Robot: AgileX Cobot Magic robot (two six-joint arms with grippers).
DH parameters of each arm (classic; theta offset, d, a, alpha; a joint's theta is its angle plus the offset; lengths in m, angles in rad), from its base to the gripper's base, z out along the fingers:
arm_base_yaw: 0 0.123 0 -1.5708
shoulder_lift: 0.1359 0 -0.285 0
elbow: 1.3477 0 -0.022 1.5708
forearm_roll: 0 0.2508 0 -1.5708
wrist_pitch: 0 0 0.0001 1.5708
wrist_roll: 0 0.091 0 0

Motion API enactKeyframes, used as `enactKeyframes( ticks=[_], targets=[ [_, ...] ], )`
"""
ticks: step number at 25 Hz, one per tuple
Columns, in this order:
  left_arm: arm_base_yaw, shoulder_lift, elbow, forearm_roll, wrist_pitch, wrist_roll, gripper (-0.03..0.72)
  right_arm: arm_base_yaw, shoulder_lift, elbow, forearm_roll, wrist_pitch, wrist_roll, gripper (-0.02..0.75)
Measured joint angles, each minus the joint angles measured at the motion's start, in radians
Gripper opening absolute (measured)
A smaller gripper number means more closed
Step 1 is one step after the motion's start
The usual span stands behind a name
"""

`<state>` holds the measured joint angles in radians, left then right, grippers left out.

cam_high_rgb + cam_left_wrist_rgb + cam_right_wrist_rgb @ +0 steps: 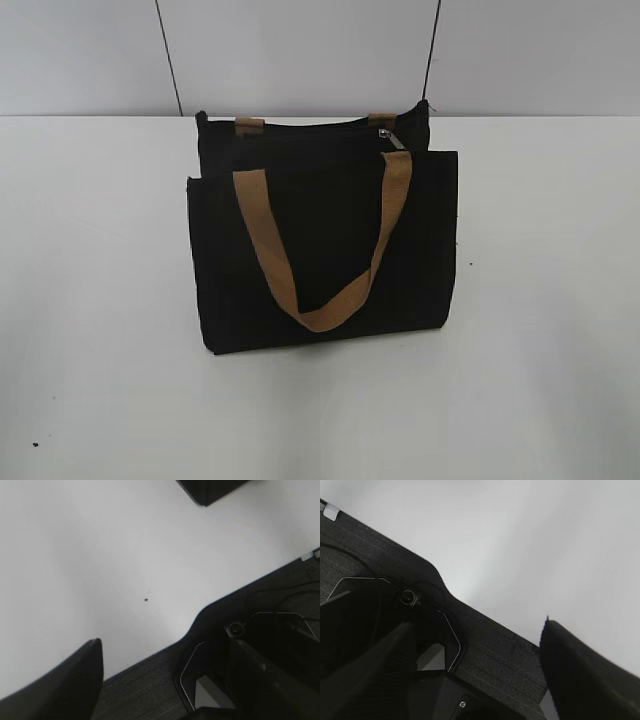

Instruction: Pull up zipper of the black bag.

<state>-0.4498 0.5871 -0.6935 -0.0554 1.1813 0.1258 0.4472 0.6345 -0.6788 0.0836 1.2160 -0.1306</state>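
We see the black bag (320, 250) upright on the white table (540, 300), its zipper (386, 134) at the top's right end (handle draped below), while both claws (165, 685) (475, 675) gape empty.

The black bag (330, 250) is matt woven cloth with tan webbing handles (330, 300) and a shiny metal zipper (388, 138), on a smooth matt white table (540, 350).

White table (540, 300), grey wall (300, 50)
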Motion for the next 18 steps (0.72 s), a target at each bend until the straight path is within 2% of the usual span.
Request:
enactKeyframes(
  ticks=[4, 8, 12, 18],
  targets=[
    [-0.001, -0.121, 0.069, -0.021, 0.029, 0.002, 0.591, 0.000, -0.118, 0.088, 0.001, 0.000, 0.000, 0.590],
    [-0.001, -0.213, 0.127, -0.031, -0.016, 0.002, 0.591, 0.000, -0.189, 0.148, -0.002, -0.022, -0.008, 0.590],
    [-0.001, -0.243, 0.155, -0.058, -0.093, 0.020, 0.591, 0.000, -0.206, 0.186, 0.001, -0.093, -0.012, 0.590],
    [-0.001, -0.243, 0.161, -0.062, -0.108, 0.025, 0.591, 0.000, -0.206, 0.192, 0.002, -0.110, -0.015, 0.587]
  ],
)
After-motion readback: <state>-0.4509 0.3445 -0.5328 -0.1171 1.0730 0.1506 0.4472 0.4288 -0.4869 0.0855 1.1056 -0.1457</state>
